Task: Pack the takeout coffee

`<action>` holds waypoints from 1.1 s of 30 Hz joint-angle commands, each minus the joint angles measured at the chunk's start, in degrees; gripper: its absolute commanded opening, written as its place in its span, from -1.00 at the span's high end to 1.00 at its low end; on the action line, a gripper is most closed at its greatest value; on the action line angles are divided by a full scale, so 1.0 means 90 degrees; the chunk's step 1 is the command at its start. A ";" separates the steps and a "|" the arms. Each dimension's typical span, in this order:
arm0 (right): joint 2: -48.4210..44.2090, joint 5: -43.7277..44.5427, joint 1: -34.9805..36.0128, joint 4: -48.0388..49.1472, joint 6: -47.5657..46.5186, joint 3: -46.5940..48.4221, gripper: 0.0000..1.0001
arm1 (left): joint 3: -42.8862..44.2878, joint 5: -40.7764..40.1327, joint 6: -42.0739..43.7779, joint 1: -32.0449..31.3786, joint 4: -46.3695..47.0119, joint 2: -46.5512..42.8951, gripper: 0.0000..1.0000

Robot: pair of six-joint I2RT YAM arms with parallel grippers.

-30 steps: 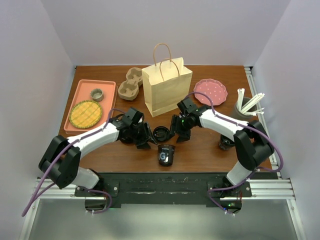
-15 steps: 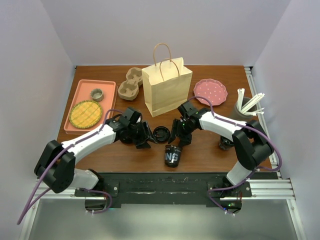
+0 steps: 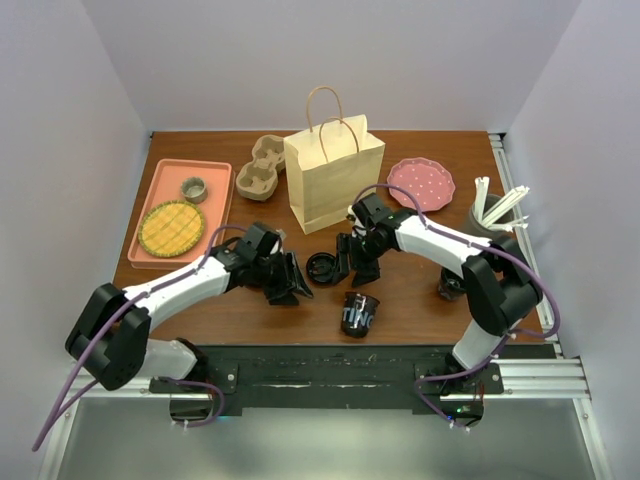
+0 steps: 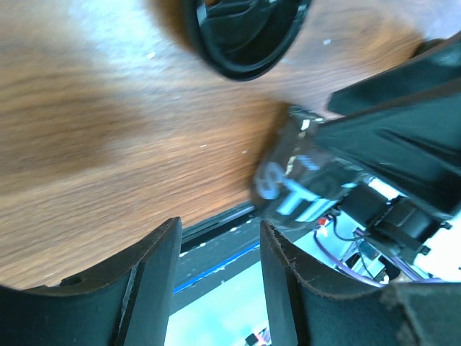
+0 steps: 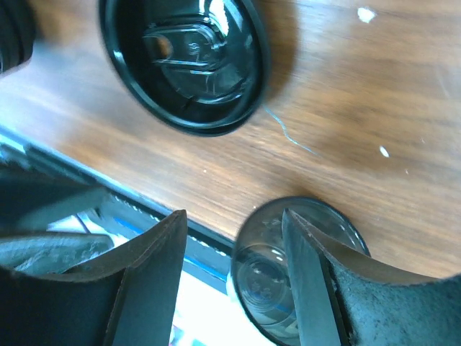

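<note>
Top external | cup (image 3: 358,314) lying, mouth faces far | left fingers (image 4: 151,274), right fingers (image 5: 144,281) parted

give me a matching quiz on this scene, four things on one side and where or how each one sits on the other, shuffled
1. coffee cup
2. black lid
3. paper bag
4. pink plate

a. lying flat, off its cup
b. right of the bag, at the back
c. tipped on its side
d. standing upright, handles up

Pairs: 1-c, 2-a, 3-d, 4-b
</note>
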 commanded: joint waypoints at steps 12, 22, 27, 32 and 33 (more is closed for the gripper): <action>0.0353 -0.1389 -0.0798 -0.2174 -0.3467 0.0383 0.19 | -0.0377 0.0134 0.0443 -0.0030 0.0004 -0.0586 -0.04; -0.0017 -0.2240 -0.0857 -0.2137 -0.3430 -0.0290 0.51 | -0.0514 0.0154 0.0579 -0.0039 0.0034 -0.0723 -0.04; -0.0446 -0.2299 -0.0857 -0.1893 -0.3127 -0.0837 0.37 | -0.0494 0.0027 0.0687 -0.0039 -0.0045 -0.0801 -0.04; -0.0779 -0.2192 -0.0867 -0.1814 -0.2834 -0.0556 1.00 | -0.0494 -0.0002 0.0755 -0.0030 -0.0025 -0.0811 -0.04; -0.0818 -0.2046 -0.0857 -0.1892 -0.2785 -0.0158 1.00 | -0.0455 -0.0080 0.0784 -0.0039 -0.0044 -0.0820 -0.04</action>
